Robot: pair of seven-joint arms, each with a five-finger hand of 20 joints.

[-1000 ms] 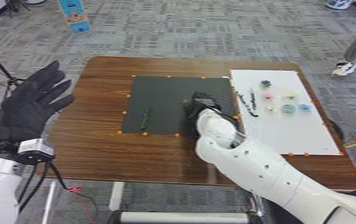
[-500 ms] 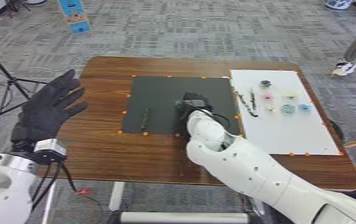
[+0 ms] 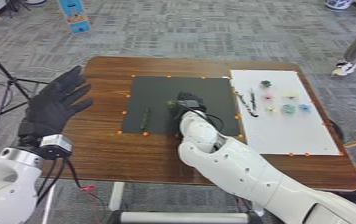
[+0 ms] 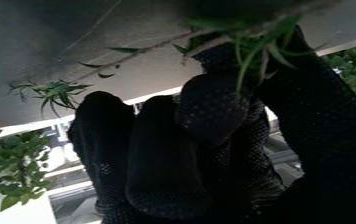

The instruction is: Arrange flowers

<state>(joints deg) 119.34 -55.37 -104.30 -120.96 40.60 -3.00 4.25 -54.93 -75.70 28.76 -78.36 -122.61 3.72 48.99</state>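
Flowers (image 3: 288, 108): six, white board (image 3: 290, 135); sprig (image 3: 145, 120): one, black mat (image 3: 157, 87); right hand (image 3: 189, 104): apparently pinching one leafy stem (image 4: 148, 49); left hand (image 3: 48, 109): spread

My brown wooden table (image 3: 112, 161) carries a dark mat beside a white sheet.
I see a green stem (image 3: 145, 120) on the dark mat (image 3: 164, 89); the white sheet (image 3: 285, 135) holds dark stems (image 3: 247, 106) beside small pink (image 3: 268, 96), yellowish, teal (image 3: 288, 108) and blue blooms, with orange markers (image 3: 144, 133) edging both.

A green sprig (image 3: 145, 120) lies on black mat (image 3: 166, 126), pastel flowers (image 3: 288, 108) on white sheet (image 3: 290, 137).
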